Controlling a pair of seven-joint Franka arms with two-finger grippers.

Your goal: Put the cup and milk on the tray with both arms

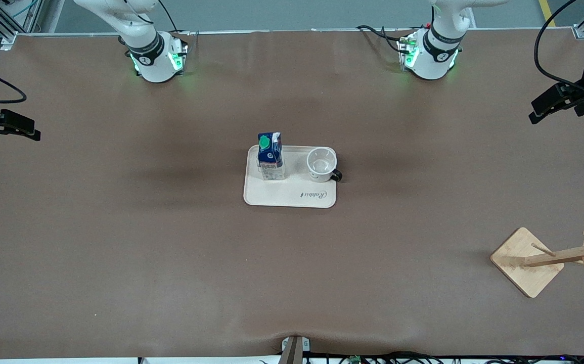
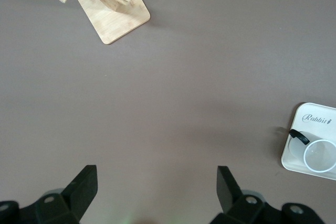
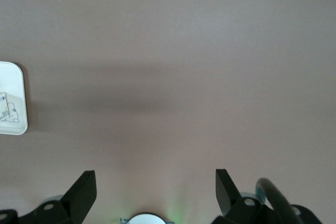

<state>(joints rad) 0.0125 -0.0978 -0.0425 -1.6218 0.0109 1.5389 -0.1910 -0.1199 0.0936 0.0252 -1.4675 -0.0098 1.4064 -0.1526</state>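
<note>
The cream tray (image 1: 276, 198) lies at the middle of the table. The dark blue milk (image 1: 270, 156) with its green cap stands upright on it, toward the right arm's end. The white cup (image 1: 322, 164) with its black handle stands upright on it, toward the left arm's end. My left gripper (image 1: 537, 112) is open and empty, up over the left arm's end of the table. My right gripper (image 1: 31, 130) is open and empty, up over the right arm's end. The left wrist view shows the cup (image 2: 319, 156) on the tray's corner (image 2: 311, 124). The right wrist view shows the tray's edge (image 3: 13, 85).
A wooden mug rack (image 1: 549, 259) with a square base stands upright near the front camera at the left arm's end; it also shows in the left wrist view (image 2: 110, 4). Bare brown table surrounds the tray.
</note>
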